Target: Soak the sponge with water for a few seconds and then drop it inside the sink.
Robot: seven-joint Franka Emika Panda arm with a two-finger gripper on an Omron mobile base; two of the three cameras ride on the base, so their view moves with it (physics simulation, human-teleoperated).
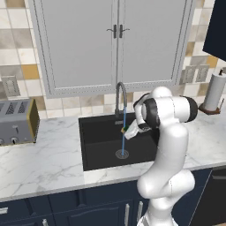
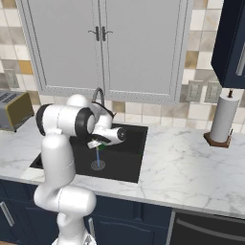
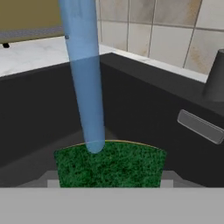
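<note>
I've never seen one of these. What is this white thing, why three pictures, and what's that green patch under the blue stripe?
The white thing is a robot arm with a two-finger gripper. Two pictures come from cameras behind it, to its left and right; the third looks out from the hand itself. The green patch is the scouring side of a sponge, shut in the gripper and held under the water running from the faucet into the black sink. On the marble counter stand a toaster and a paper towel roll.
</note>
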